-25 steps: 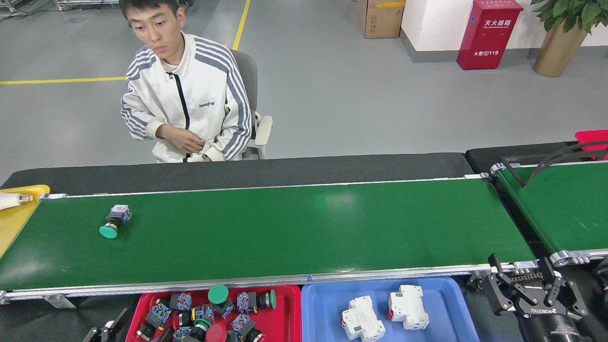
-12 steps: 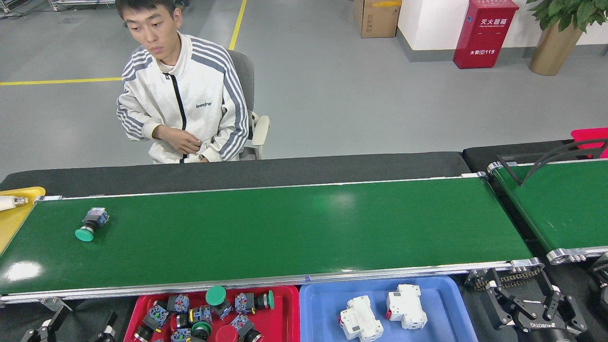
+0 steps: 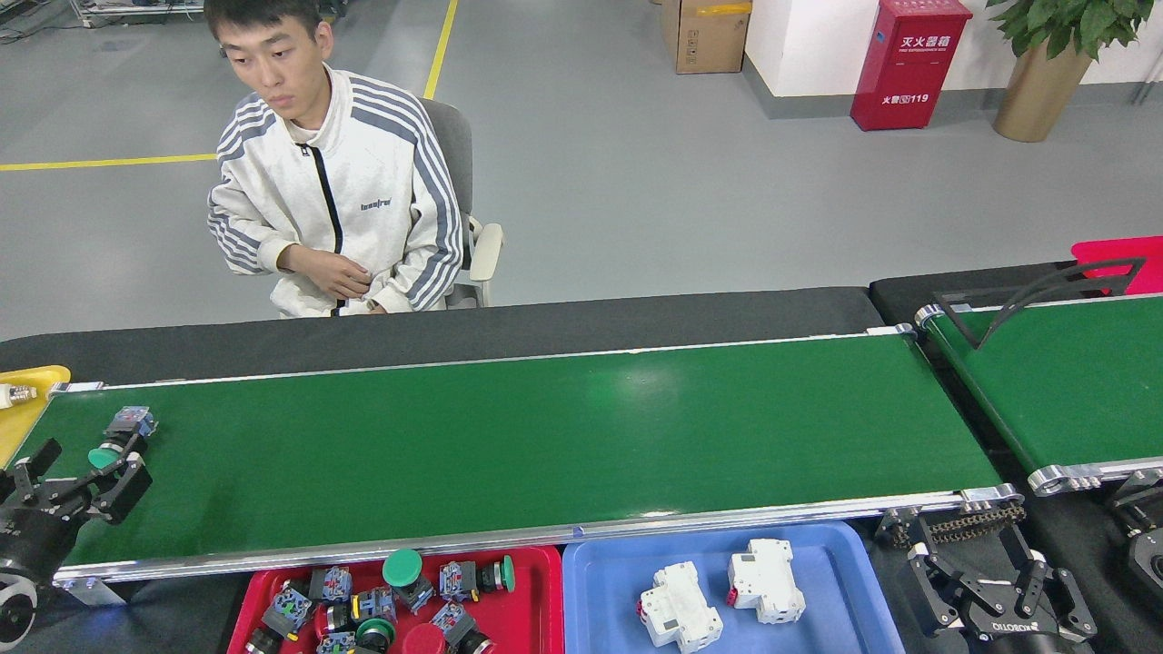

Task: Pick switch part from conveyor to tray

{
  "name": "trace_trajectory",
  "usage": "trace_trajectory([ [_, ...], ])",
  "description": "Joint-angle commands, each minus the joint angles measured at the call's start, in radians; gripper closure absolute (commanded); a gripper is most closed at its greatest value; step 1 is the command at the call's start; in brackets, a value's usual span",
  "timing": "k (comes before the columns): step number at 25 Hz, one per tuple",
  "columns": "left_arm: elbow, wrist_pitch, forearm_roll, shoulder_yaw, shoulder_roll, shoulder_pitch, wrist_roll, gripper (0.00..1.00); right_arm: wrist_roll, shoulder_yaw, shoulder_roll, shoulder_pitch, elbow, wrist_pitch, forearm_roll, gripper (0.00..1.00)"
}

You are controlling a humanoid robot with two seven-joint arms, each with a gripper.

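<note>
Left gripper (image 3: 80, 472), jaws spread and empty, hovers over the conveyor (image 3: 545, 436) with the green-capped switch part (image 3: 121, 438) just beyond its fingertips. Right gripper (image 3: 990, 590) waits released, off the belt's far end. Nothing is grasped yet; closing, lifting and carrying to the red tray (image 3: 545, 590), just right and nearer, remain. A seated person (image 3: 327, 182) watches from the grey floor (image 3: 681, 182) beyond.

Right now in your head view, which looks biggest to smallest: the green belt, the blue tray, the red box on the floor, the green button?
1. Green belt
2. Blue tray, partly cut off
3. Red box, far away, so unsure
4. Green button
</note>
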Motion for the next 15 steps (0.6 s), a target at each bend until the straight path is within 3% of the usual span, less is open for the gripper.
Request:
trace_trajectory([
  [1, 0.061, 0.080, 0.000, -0.013, 0.042, -0.023, 0.025, 0.01, -0.007, 0.033, 0.000, -0.020, -0.007, 0.000, 0.001, 0.00],
  [6, 0.145, 0.180, 0.012, -0.010, 0.097, -0.013, 0.033, 0.04, -0.007, 0.110, -0.008, -0.066, 0.001, 0.000, 0.001, 0.00],
  [15, 0.230, 0.201, 0.070, -0.009, 0.099, -0.013, 0.033, 0.28, -0.005, 0.146, -0.005, -0.132, 0.030, -0.034, 0.001, 0.00],
])
